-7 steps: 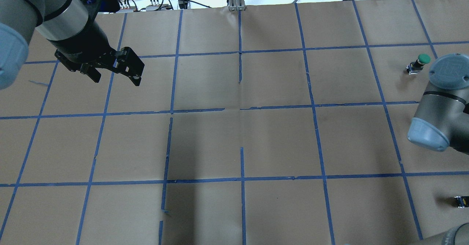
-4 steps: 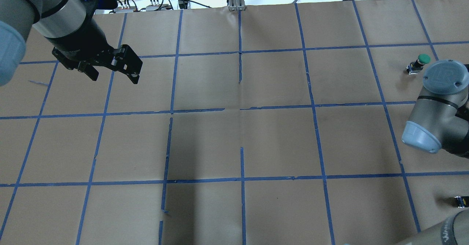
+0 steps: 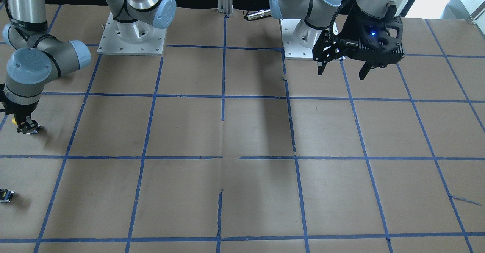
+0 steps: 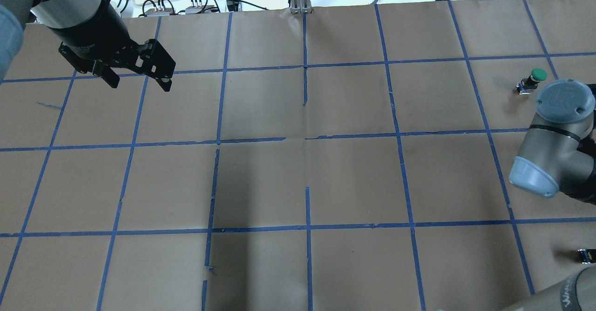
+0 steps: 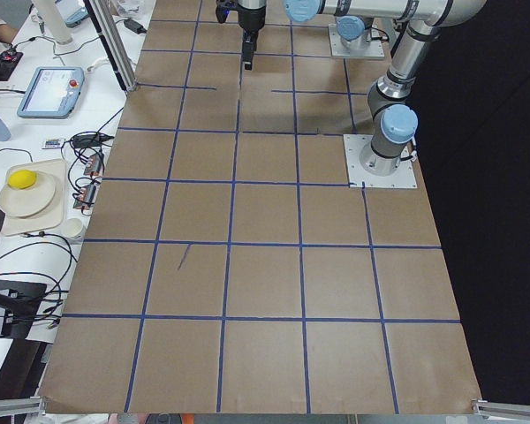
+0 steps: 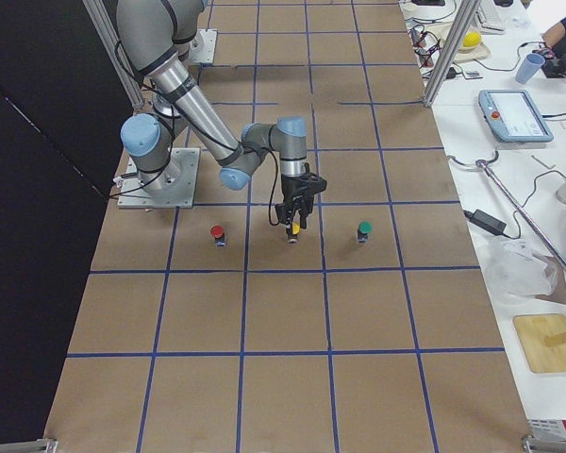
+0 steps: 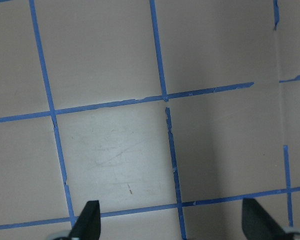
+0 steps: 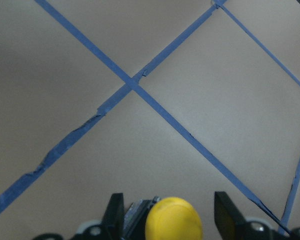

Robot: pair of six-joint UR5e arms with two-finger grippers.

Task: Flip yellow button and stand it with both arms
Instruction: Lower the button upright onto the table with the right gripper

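The yellow button [image 8: 173, 218] sits low in the right wrist view, its yellow cap between my right gripper's two fingers [image 8: 115, 210], with a gap on each side. My right gripper [image 6: 297, 209] is open, down at the table and straddling the button [image 6: 292, 229]. In the front-facing view the right gripper [image 3: 25, 126] shows at the left edge with a bit of yellow [image 3: 14, 121] beside it. The overhead view hides both under the right arm's wrist [image 4: 561, 101]. My left gripper [image 4: 137, 79] is open and empty, high over the far left squares; it also shows in the front-facing view [image 3: 343, 70].
A green-capped button [image 4: 534, 79] stands just beyond the right wrist. A red-capped button [image 6: 218, 233] stands on the yellow one's other side. The red-capped button's base shows at the right front edge of the overhead view. Blue tape grids the brown table [image 4: 307, 180].
My left gripper has moved up and to the left in the overhead view, staying open. The right arm's wrist has shifted a little down.
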